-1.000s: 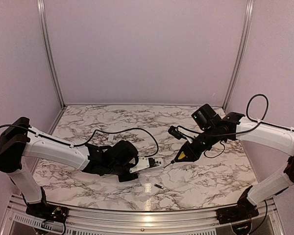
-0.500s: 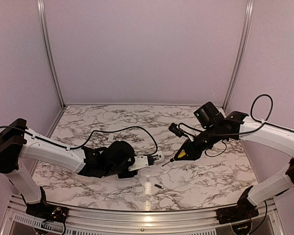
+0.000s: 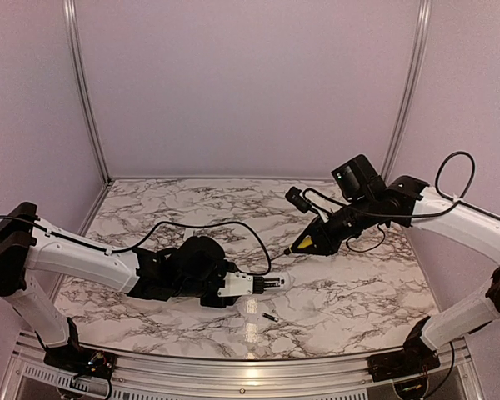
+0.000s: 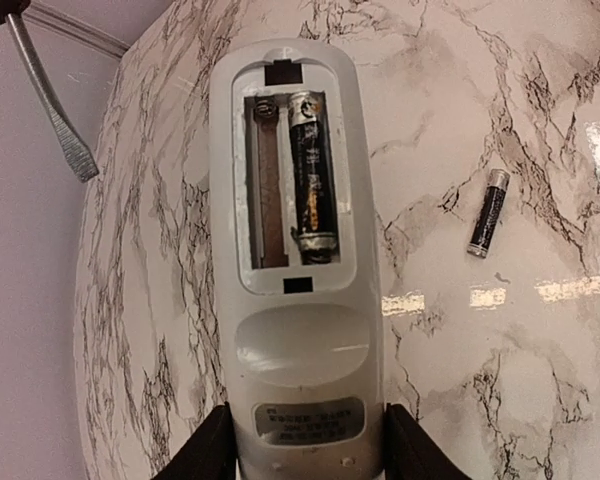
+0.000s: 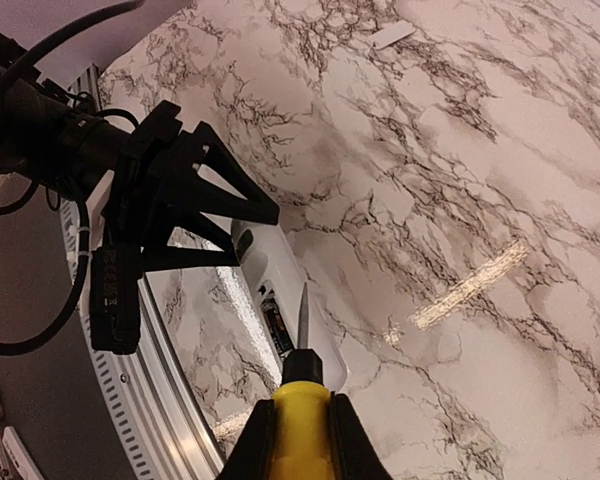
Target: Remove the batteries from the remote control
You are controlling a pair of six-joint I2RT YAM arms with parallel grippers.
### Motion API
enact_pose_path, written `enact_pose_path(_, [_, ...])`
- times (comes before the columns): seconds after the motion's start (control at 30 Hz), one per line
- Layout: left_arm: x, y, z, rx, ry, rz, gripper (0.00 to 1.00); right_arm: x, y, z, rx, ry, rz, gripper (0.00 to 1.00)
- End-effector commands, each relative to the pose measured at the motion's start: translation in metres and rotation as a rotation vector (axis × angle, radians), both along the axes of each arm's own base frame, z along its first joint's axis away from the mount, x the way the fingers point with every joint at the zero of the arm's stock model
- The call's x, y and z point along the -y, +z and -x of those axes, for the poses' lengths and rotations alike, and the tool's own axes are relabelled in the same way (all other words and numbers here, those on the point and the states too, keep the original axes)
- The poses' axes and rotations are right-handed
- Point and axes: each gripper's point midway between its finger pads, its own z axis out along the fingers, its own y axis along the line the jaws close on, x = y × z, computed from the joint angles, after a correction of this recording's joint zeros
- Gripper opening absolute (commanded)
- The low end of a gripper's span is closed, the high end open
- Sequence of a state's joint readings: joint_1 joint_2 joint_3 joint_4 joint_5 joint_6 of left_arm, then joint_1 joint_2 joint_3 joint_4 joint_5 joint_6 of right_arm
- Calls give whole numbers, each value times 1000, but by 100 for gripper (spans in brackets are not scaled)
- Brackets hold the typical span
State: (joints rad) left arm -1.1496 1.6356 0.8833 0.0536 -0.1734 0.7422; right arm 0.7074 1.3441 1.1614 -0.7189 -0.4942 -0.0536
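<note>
Over marble table (image 3: pixel 362 304), right hand (image 3: pixel 319 238) pinching screwdriver (image 3: pixel 302 244) has risen off the remote control (image 4: pixel 295 340) the left hand (image 3: pixel 227 287) grips.

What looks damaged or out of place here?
The battery left in the remote control looks corroded, crusty at one end, and the empty slot is rust-stained. The other battery lies loose on the table.

a white marble-pattern desk (image 3: pixel 192 200) with grey veins stands inside plain pale pink walls (image 3: pixel 250 83). thin metal posts (image 3: pixel 85 92) rise at its back corners. a bright glare (image 3: pixel 252 321) lies near its front.
</note>
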Motion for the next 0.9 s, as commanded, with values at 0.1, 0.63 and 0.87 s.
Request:
enact_pose_path(0.1, [5, 10, 11, -5, -73, 11, 0, -2, 7, -4, 34, -8, 44, 0])
enact_pose_path(0.63, [3, 17, -1, 68, -38, 5, 0, -8, 13, 23, -8, 41, 41, 0])
enact_pose_path(0.87, [5, 23, -2, 101, -55, 4, 0, -14, 1, 34, -15, 87, 112, 0])
